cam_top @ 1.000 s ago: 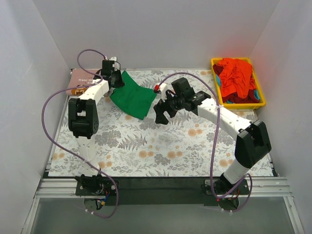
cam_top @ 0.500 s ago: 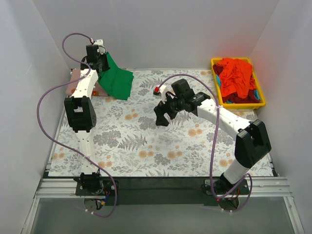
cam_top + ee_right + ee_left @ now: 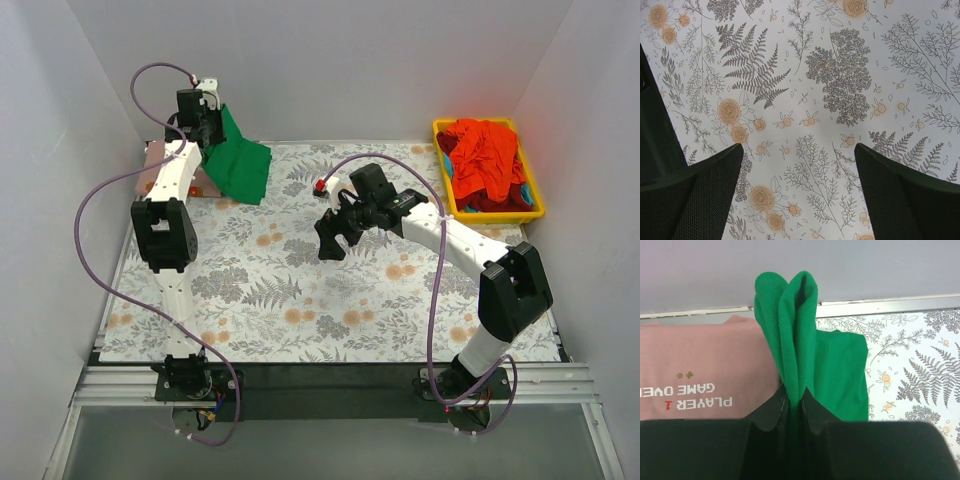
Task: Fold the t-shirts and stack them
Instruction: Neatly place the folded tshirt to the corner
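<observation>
Overhead, the left gripper (image 3: 207,122) was raised at the table's 11 o'clock corner, pinched tight on the green t-shirt (image 3: 242,168). The shirt hung from it as a folded sheet. Whether its lower edge touched the floral covering (image 3: 300,290) could not be told from this view. The pink t-shirt (image 3: 154,156) lay flat on the covering at 9 o'clock of the green one, largely hidden behind the left arm. The right gripper (image 3: 330,238) hung above the middle of the table, at 4 o'clock of the green t-shirt and well apart from it, with its jaws spread and nothing in them. The yellow bin (image 3: 537,192) sat at the 1 o'clock corner, with red-orange t-shirts (image 3: 485,150) heaped inside.

From the left wrist, the left gripper (image 3: 792,402) had its jaws closed on a bunched fold of the green t-shirt (image 3: 805,340). The fold rose toward 12 o'clock in two rounded ridges. More of the green cloth spread toward 3 o'clock, over the floral covering (image 3: 910,355). The pink t-shirt (image 3: 700,365) lay flat at 9 o'clock, just beside the green fold, and its white lettering read upside down.

From the right wrist, the right gripper (image 3: 799,148) stood wide open. Its fingers (image 3: 695,195) sat at 8 and 4 o'clock, and between them was the floral covering (image 3: 840,75).
</observation>
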Controlling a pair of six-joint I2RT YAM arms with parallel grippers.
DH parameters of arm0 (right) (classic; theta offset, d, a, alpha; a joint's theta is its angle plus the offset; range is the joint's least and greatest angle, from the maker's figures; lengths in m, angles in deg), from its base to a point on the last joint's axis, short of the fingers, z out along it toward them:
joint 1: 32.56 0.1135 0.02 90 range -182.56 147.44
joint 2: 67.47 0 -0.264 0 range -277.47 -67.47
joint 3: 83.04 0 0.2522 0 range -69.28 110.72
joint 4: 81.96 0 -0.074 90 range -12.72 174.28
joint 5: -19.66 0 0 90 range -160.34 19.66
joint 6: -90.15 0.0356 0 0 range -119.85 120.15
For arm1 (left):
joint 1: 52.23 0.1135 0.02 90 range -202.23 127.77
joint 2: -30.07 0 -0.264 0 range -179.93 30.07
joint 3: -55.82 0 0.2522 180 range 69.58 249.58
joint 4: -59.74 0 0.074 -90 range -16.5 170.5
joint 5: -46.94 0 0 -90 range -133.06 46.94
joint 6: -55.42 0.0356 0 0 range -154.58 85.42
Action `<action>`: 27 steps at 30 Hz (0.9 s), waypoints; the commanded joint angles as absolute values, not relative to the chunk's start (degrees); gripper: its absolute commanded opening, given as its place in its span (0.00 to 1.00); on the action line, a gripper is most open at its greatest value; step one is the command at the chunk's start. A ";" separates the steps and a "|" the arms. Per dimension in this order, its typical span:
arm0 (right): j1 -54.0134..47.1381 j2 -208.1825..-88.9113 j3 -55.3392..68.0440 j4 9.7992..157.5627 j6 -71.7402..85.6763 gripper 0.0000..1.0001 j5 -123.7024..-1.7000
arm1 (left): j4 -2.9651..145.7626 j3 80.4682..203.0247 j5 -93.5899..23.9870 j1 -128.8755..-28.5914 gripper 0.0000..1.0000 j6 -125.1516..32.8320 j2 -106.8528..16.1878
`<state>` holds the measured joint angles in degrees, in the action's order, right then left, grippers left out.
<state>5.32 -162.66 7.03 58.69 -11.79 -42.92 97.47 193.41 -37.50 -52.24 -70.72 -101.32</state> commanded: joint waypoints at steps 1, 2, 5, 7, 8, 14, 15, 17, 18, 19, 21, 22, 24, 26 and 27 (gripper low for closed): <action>5.14 -162.65 8.85 59.49 -11.36 0.98 -41.95 | 95.39 196.40 -37.26 -52.32 0.00 -67.54 -93.33; 5.14 -162.83 8.94 59.49 -11.45 0.98 -41.87 | 95.30 196.49 -37.35 -50.49 0.00 -67.10 -92.98; 5.14 -163.44 9.46 59.58 -11.19 0.98 -41.60 | 95.30 196.05 -37.26 -50.30 0.00 -67.10 -92.01; 5.05 -163.62 9.73 59.49 -11.01 0.98 -41.43 | 95.30 195.96 -37.35 -50.30 0.00 -67.19 -91.57; 5.14 -163.79 9.82 59.49 -10.92 0.98 -41.43 | 95.30 195.96 -37.52 -50.21 0.00 -67.10 -91.39; 5.14 -163.62 9.47 59.49 -10.92 0.98 -41.69 | 95.04 195.96 -37.79 -50.12 0.00 -66.14 -90.86; 5.14 -163.71 9.38 59.49 -10.92 0.98 -41.78 | 94.95 195.96 -37.88 -50.04 0.00 -65.96 -90.69; 5.14 -163.62 9.29 59.58 -10.92 0.98 -41.87 | 94.68 196.05 -37.79 -49.86 0.00 -65.52 -90.69; 5.14 -163.71 9.29 59.49 -11.01 0.98 -41.87 | 94.51 196.05 -37.70 -49.77 0.00 -65.43 -90.60; 5.14 -163.62 9.29 59.49 -11.01 0.98 -41.95 | 94.51 196.23 -37.61 -49.77 0.00 -65.26 -90.51; 5.14 -163.79 9.29 59.49 -10.92 0.98 -41.87 | 94.33 196.58 -37.35 -49.60 0.00 -64.99 -90.42; 5.14 -163.88 9.38 59.49 -10.92 0.98 -41.87 | 94.33 196.75 -37.09 -49.51 0.00 -64.90 -90.34; 5.14 -163.97 9.38 59.49 -10.92 0.98 -41.87 | 94.33 197.36 -36.04 -49.42 0.00 -64.99 -90.34; 5.05 -164.14 9.38 59.49 -10.83 0.98 -41.86 | 94.33 197.55 -34.98 -49.42 0.00 -65.16 -90.16; 5.14 -164.32 9.29 59.49 -10.83 0.98 -41.87 | 94.42 197.89 -34.72 -49.42 0.00 -65.17 -90.16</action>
<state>5.32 -164.11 7.45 58.71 -11.46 -42.73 96.94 194.48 -36.54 -49.93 -66.04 -97.71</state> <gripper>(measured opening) 0.983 0.068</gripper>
